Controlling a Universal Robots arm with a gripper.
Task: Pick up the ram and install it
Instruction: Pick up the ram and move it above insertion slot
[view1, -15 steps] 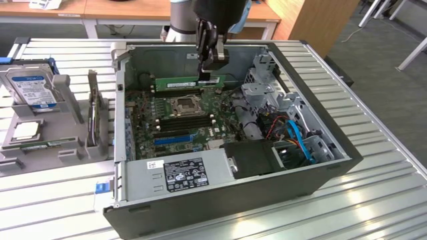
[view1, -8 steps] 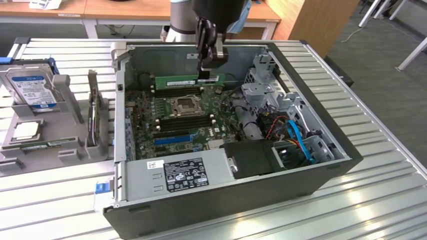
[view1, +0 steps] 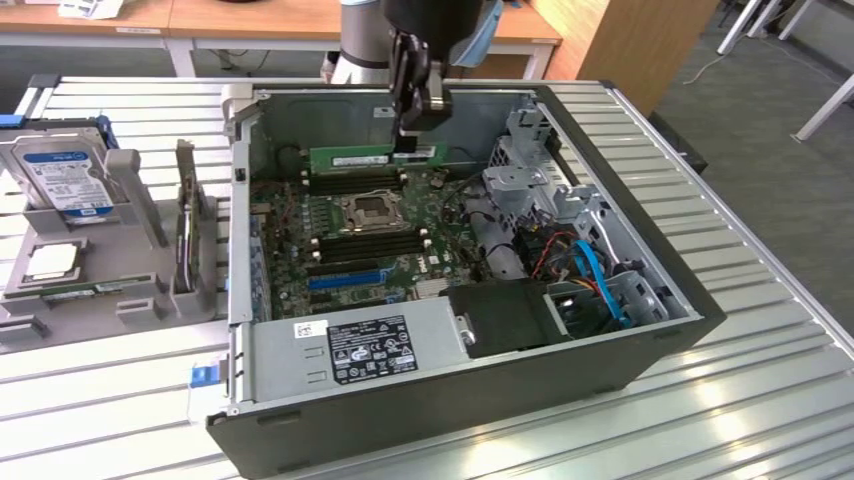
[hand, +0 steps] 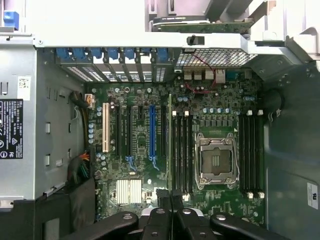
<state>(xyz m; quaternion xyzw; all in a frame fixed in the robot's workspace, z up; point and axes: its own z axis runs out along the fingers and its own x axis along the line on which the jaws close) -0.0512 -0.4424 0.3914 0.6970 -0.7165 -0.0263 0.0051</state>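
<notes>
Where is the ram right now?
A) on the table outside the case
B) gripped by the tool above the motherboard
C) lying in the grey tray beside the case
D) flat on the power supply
B: the tool is shut on the ram, which hangs level over the motherboard inside the open case.

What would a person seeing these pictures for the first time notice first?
The open computer case lies on its side, its green motherboard and CPU socket exposed. The gripper holds the ram over the board, near the case's far wall. At the exterior view's left, a blue-labelled hard drive sits in a grey holder.
</notes>
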